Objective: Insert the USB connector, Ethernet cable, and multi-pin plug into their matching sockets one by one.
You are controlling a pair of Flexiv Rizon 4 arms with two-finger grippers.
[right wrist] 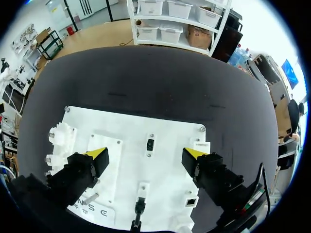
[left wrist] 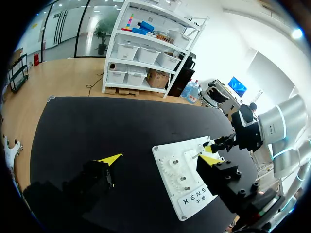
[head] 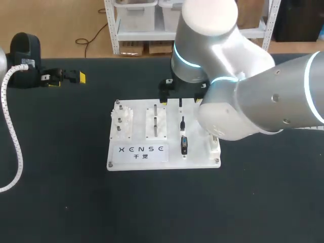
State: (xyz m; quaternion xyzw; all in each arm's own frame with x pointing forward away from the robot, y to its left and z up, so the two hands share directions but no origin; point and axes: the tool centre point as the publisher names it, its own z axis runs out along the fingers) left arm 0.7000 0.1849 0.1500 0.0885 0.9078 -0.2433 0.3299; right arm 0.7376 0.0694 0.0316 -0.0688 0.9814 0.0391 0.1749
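Hovering over the far end of the white board (right wrist: pixel 121 126), the right gripper (right wrist: pixel 146 155) is hanging with its yellow fingers spread wide and nothing in them. A small black socket (right wrist: pixel 150 144) is sitting on the board under the gap between them. The slim black connector (right wrist: pixel 140 208), which I'm guessing is the USB one, is lying on the board closer to the lettered end, with a chunkier black plug (head: pixel 184 145) just past it in the head view. There's also what looks like an Ethernet jack (right wrist: pixel 191 200) sitting beside the right finger's side of the board. The left gripper (head: pixel 63 77) is parked well off to the side above the black table (head: pixel 61 202), also spread open and carrying nothing. So I'm reading this as the very start of the first insertion: nothing is plugged in that I can tell, and the arm is lining up for a pick. The next move is calling for dropping down with the fingers straddling the connector body squarely, since a crooked grab is going to make the socket alignment a pain.
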